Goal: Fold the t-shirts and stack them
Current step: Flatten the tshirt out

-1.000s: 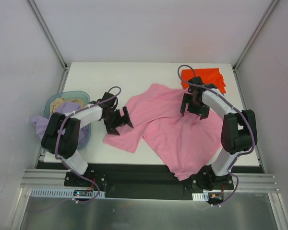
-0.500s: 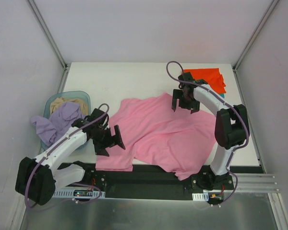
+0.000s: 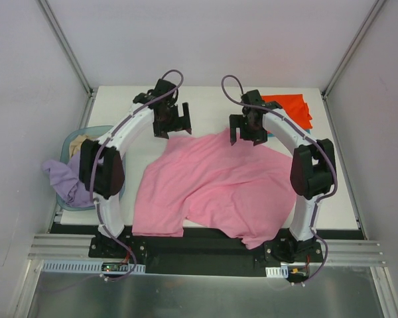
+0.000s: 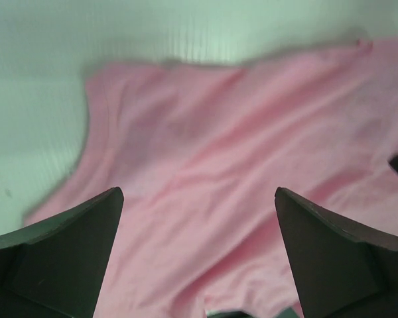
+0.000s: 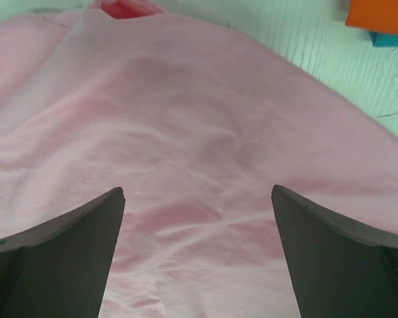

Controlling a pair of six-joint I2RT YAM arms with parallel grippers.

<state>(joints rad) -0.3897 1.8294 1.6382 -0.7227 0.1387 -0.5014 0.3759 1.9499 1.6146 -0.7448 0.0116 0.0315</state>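
From above, the pink shirt (image 3: 219,185) lies spread and rumpled over the middle of the table (image 3: 205,99). It reaches from near the far edge down to the near edge, where one part hangs over right of centre. The left gripper (image 3: 176,122) hovers by the shirt's far left border and the right gripper (image 3: 249,130) over its far tip, and neither seems to touch the cloth. The orange shirt (image 3: 292,109) sits as a folded pad in the far right corner. At the left edge the lavender shirt (image 3: 63,179) hangs over the rim of the basket (image 3: 76,136), which also holds a beige cloth (image 3: 86,139). In the left wrist view the left gripper (image 4: 199,265) has its fingers spread wide with nothing between them, pink cloth below and bare table beyond. In the right wrist view the right gripper (image 5: 199,258) is likewise spread and empty above the pink cloth near the collar (image 5: 123,8). A strip of the teal shirt (image 5: 391,40) shows just under the orange one. So two shirts look folded and stacked, the pink one is laid out but not yet folded, and the lavender one has not been brought to the table.
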